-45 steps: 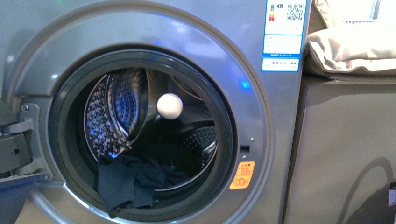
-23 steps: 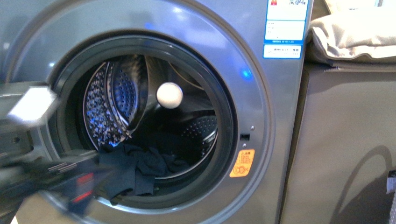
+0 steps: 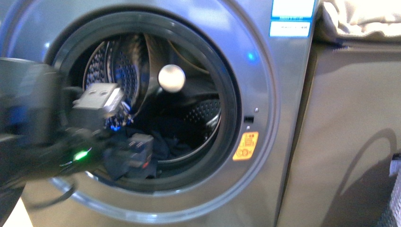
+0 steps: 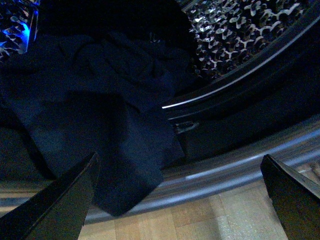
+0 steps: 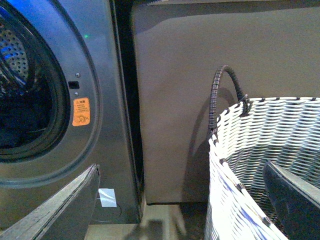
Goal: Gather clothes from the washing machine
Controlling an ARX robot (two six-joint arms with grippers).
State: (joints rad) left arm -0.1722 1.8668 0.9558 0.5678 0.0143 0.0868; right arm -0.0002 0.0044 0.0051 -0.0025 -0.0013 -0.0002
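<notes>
Washer: washer (image 3: 267,94) fills left + centre of your front view. Porthole open, drum (image 3: 116,71) lit blue inside.
Clothes: clothes (image 4: 100,120) lie bunched at the drum bottom, lower left of the opening in front view. One flap hangs out over the door seal, above the wood floor (image 4: 210,220).
L pincer: your left pincer (image 4: 180,156) sits at the porthole's lower-left edge, v. blurred in front view. Wrist view shows it released, fingers wide apart, nothing b/w them, flap just ahead. Contact w/ cloth: can't tell.
R pincer: your right pincer (image 5: 180,166) is out of front view. Also released, empty, near a white woven basket (image 5: 260,150) that stands by the sofa (image 3: 345,132).
Ball: white ball (image 3: 171,78), upper centre of the opening.
Sticker: orange sticker (image 3: 246,145), just right of the porthole rim.
Sofa: right of frame, just beside washer.
</notes>
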